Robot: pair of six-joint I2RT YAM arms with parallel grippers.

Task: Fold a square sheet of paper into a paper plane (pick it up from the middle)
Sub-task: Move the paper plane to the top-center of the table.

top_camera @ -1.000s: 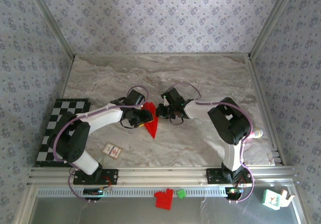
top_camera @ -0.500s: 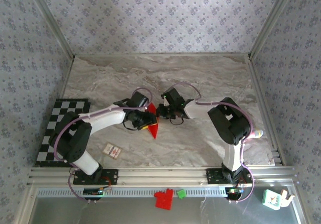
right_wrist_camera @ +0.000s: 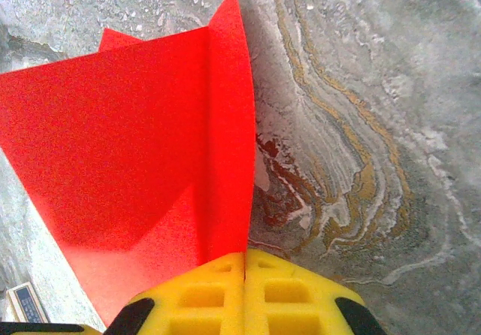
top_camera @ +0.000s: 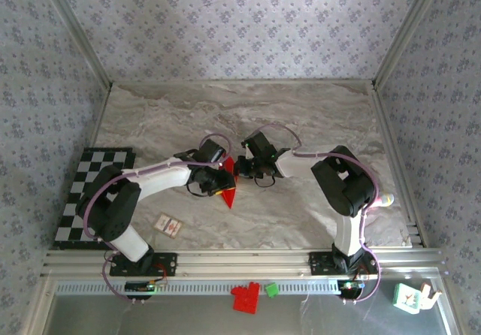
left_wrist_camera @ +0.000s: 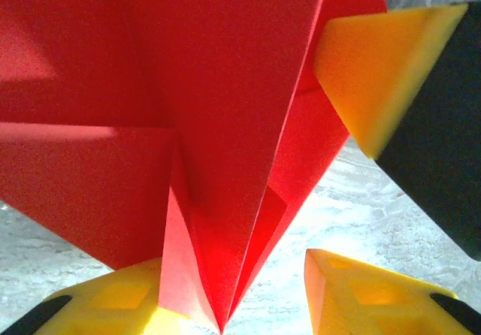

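**Near rail:** red toy-brick block (top_camera: 245, 298) and small green block (top_camera: 271, 290), just beside each other. Farther right, a white-and-green object (top_camera: 412, 296), too small to identify.

**Near left of the marbled table (top_camera: 323, 117):** small white card (top_camera: 168, 225). Beyond it, at the left edge, a checkered mat (top_camera: 86, 188).

**Mid-table:** folded red paper (top_camera: 228, 186), creased into a narrow shape with its point toward the near edge, between the two grippers. I cannot tell whether the point touches the table.

**Left gripper (top_camera: 216, 179):** at the paper's left side. Jaws stand apart; the paper's tip sits between the yellow pads (left_wrist_camera: 113, 305), against one, with a clear gap to the other.

**Right gripper (top_camera: 241, 168):** at the paper's far right. Its yellow pads (right_wrist_camera: 218, 290) are pressed together, clamping the paper's folded edge.
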